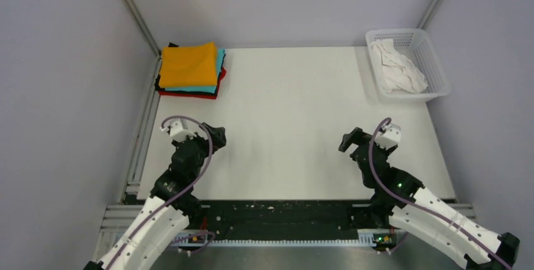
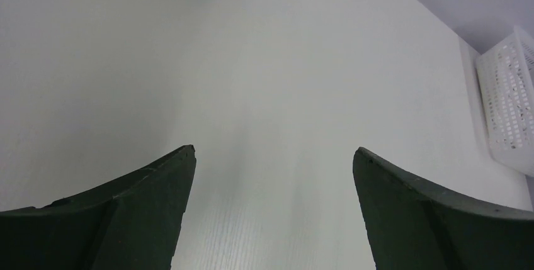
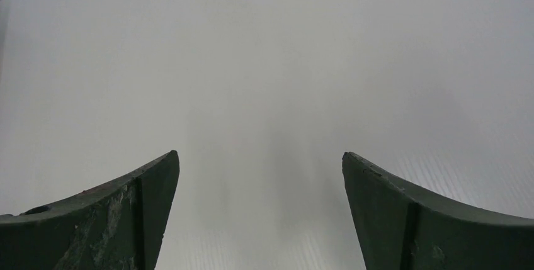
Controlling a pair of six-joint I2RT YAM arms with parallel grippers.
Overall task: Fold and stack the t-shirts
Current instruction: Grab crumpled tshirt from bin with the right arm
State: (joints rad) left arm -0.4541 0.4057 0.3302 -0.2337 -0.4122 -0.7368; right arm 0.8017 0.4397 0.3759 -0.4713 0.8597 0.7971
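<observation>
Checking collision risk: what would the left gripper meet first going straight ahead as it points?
The left gripper likely meets only bare table; its line runs between shirt stack and basket, depth unclear.

A stack of folded t-shirts [image 1: 191, 68] lies on the table [image 1: 283, 106], well ahead of the left gripper [image 1: 217, 136] and slightly to its left. A basket [image 1: 436, 62] sits well ahead and right of the right gripper [image 1: 348, 140], with another t-shirt [image 1: 397, 68] inside.

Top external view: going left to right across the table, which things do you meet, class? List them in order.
Stack of folded t-shirts → right gripper → white mesh basket, holding the crumpled white t-shirt. The left gripper is left out: it overlaps the stack's span.
</observation>
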